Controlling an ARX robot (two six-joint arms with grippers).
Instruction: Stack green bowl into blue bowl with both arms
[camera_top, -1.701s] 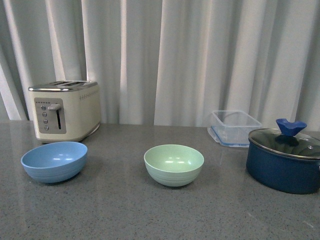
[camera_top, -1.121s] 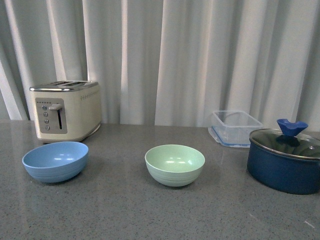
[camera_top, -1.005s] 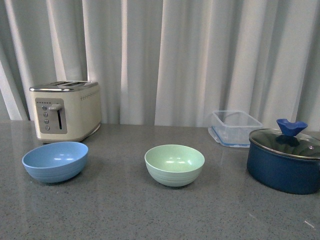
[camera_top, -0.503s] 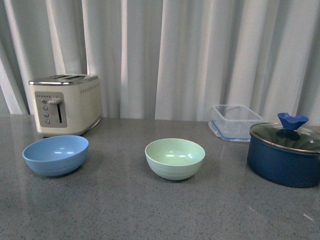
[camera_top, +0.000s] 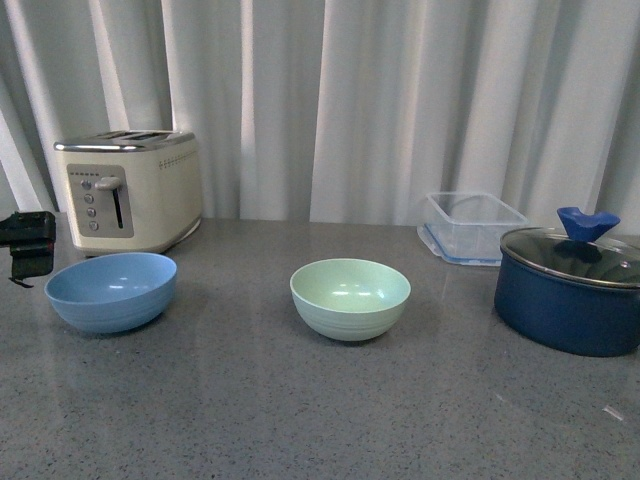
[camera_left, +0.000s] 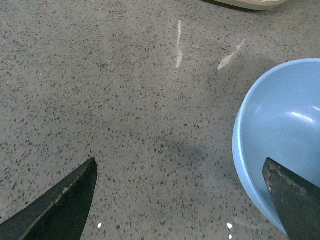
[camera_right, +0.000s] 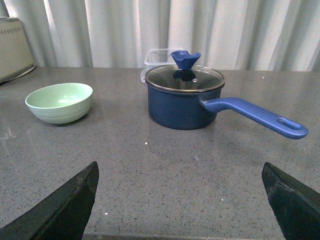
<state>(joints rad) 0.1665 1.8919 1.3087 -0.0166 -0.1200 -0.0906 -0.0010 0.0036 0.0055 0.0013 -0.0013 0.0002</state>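
2 spread left fingers (camera_left: 65, 210) bracket the blue bowl's (camera_left: 280, 125) rim; right fingers (camera_right: 70, 210) likewise spread.

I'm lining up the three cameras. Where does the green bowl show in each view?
Front view: green bowl mid-counter, between the blue bowl and the navy pot.
Left wrist view: not in it; only the blue bowl shows.
Right wrist view: green bowl between the pot and the toaster.
Shared landmark: the toaster, seen in front and right wrist views.
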